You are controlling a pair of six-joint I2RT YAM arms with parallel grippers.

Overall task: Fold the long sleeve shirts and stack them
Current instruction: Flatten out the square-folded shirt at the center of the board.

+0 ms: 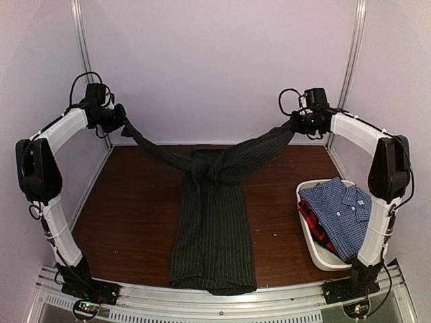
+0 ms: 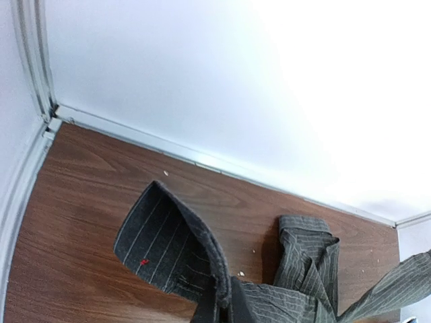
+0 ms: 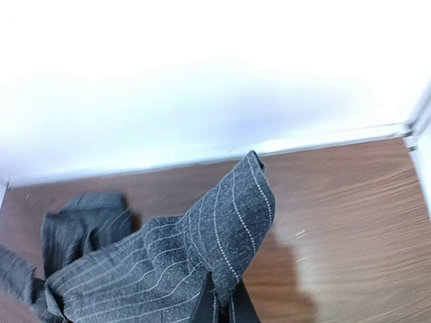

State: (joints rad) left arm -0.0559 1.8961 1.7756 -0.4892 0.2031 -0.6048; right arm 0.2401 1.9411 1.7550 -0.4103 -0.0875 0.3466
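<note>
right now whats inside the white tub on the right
A blue check shirt lies on top in the white tub, over a red-and-dark shirt of which only an edge shows. The tub's floor and anything lower are covered.

Overhead light is soft and even. In both wrist views the back wall (image 2: pixel 303 81) behind the black pinstriped shirt (image 3: pixel 229 222) burns white; a soft shadow darkens the table (image 3: pixel 350 222) beside it.
</note>
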